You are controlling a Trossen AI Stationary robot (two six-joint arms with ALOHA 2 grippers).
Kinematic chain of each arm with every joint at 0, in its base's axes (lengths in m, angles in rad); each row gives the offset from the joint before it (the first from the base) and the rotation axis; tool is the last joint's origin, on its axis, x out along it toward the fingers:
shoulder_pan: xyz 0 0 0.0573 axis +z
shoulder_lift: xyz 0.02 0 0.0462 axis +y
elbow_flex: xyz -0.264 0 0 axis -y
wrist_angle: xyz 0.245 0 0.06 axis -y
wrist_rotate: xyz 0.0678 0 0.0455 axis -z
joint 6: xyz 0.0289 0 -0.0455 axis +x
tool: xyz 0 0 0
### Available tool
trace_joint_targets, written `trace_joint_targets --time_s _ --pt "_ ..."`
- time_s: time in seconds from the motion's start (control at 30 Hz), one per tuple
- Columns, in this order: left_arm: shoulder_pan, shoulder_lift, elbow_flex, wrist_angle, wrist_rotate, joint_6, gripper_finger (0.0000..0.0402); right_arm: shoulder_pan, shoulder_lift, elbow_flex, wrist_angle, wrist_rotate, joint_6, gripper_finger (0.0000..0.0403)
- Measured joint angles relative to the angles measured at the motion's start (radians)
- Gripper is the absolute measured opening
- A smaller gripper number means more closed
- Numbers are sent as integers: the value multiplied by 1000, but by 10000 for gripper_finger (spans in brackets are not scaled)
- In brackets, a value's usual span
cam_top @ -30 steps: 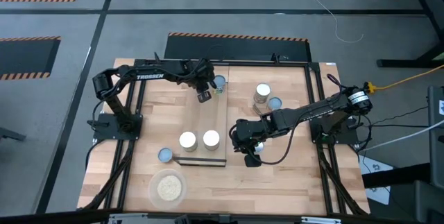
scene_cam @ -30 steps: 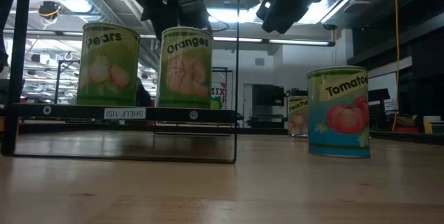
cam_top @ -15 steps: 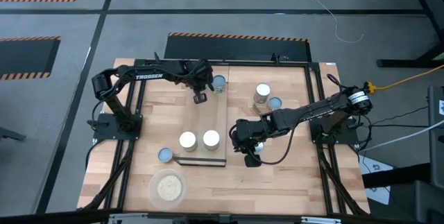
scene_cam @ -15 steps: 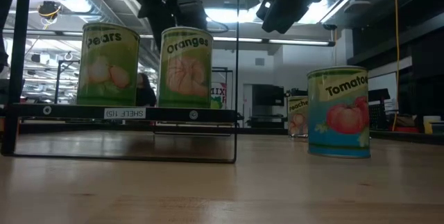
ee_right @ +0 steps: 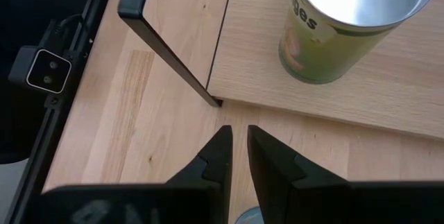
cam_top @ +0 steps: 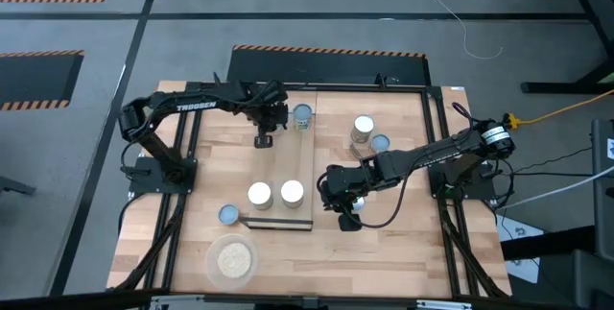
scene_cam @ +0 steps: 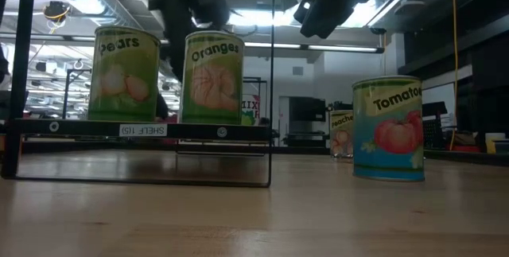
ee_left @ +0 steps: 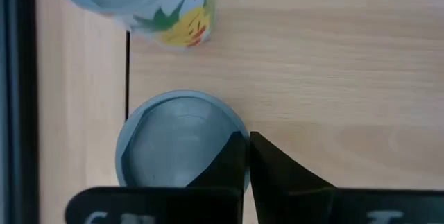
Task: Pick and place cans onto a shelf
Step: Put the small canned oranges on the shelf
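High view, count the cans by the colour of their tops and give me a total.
White-cream tops: 3, two on the shelf at and, one off it.
Blue-grey tops: 4, at, and one half hidden under the right arm.
Total: 7 cans.

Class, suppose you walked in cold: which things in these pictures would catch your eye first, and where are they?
Two cans labelled Pears and Oranges stand side by side on the shelf. A Tomato can stands alone on the table to their right. Seen from above, the left claw hangs shut near the shelf's far end.
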Motion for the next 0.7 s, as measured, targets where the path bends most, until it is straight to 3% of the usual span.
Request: trace_joint_targets --time_s 0.33,0.7 --pt "50 -38 0 -40 192 243 1 0 0 0 3 0 -102 52" --pt "122 -38 1 -66 197 427 1 -33 0 0 10 2 -239 52"
